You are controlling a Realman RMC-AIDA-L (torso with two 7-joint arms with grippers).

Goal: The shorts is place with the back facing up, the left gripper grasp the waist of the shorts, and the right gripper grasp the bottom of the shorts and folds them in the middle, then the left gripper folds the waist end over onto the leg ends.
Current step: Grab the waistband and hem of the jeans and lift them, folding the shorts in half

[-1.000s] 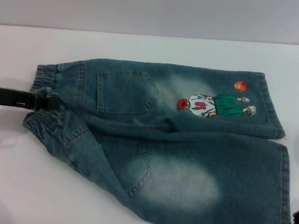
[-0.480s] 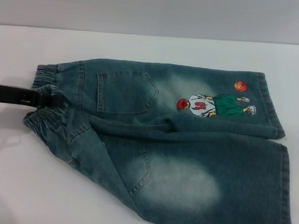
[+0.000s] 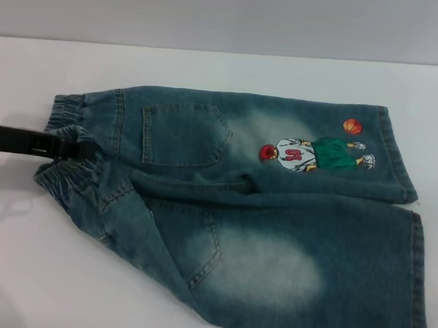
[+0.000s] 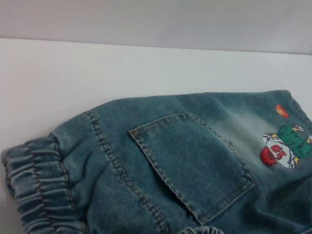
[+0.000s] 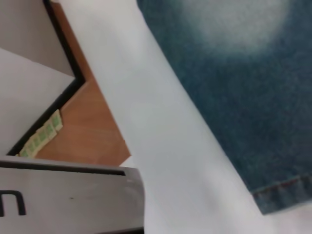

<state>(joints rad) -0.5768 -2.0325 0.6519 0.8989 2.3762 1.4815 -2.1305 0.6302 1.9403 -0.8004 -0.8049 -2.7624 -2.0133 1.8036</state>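
Across the white table point(image 3: 210, 70), flat and back side up: faded blue denim shorts point(image 3: 274, 234), long axis running left to right in the head view. Gathered, ruffled elastic waist point(image 3: 68, 143) at the left end, darker blue, puckered into tight ribs; straight stitched leg ends point(image 3: 413, 280) at the right. Soft washed weave, pale bleached patches over both legs, orange-brown topstitching along seams. Far leg: squarish patch pocket point(image 3: 183, 136) tapering to a point, embroidered cartoon basketball player point(image 3: 316, 155) in white, red and green, small orange basketball patch point(image 3: 352, 126) close to the hem. Near leg: second patch pocket, slightly skewed, fabric rumpled where waist meets it.

At the waist's middle, left hand point(image 3: 82, 150): slim black flat bar with a silver fitting, reaching in and down from the left edge, tip closed on a pinch of the ruffled band, which humps up around it. From the left wrist view, same pocket point(image 4: 195, 165) and ribbed elastic point(image 4: 34, 185) up close, coarse double stitching plain to see.

Right hand out of sight everywhere; right wrist view shows a corner of hemmed denim point(image 5: 273, 195) on the white table, plus wooden floor point(image 5: 85, 126) beyond its edge.
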